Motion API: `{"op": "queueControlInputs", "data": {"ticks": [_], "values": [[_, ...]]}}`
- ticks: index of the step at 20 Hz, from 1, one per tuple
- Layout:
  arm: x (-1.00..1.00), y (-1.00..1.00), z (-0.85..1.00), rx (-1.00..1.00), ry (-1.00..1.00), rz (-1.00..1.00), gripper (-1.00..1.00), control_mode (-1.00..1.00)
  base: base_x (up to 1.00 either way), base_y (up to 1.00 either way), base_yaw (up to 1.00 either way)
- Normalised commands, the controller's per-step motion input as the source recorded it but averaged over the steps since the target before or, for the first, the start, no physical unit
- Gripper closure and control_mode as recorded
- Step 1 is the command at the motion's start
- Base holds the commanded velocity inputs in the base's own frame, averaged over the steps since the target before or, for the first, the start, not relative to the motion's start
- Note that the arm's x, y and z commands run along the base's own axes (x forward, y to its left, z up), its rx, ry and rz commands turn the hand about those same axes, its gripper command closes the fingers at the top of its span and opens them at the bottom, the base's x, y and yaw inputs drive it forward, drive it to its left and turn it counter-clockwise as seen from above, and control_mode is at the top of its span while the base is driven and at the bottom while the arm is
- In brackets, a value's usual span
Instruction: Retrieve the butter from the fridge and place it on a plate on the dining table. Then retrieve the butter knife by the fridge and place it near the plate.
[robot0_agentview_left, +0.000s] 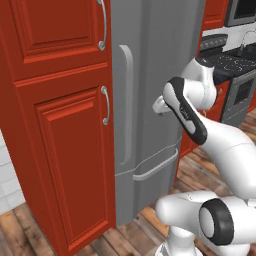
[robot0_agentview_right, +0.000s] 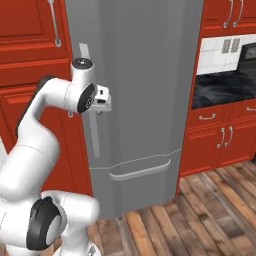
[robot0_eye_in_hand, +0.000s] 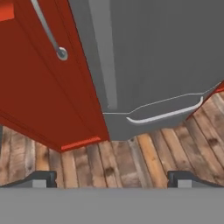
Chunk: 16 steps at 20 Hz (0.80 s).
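My pincer hangs wide, empty, near the fridge, shut. That door looks heavy and stiff; I'd grip its long vertical handle mid-length.

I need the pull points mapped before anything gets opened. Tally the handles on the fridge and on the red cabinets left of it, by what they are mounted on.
On the fridge: 2, the vertical door handle and the drawer handle
On the red cabinets: 2, the upper handle and the lower handle
Total: 4
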Motion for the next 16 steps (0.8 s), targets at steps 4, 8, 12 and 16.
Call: {"op": "queueControlInputs", "data": {"ticks": [4,8,12,16], "values": [[0.29,0.34,0.00,0.00,-0.16,0.11,-1.00,-1.00,0.00,0.00,0.00],[0.41,0.43,-0.13,-0.01,-0.12,0.04,-1.00,-1.00,0.00,0.00,0.00],[0.53,0.18,-0.15,0.00,-0.02,0.00,-1.00,-1.00,0.00,0.00,0.00],[0.50,0.04,-0.03,0.00,0.00,0.00,-1.00,-1.00,0.00,0.00,0.00]]}}
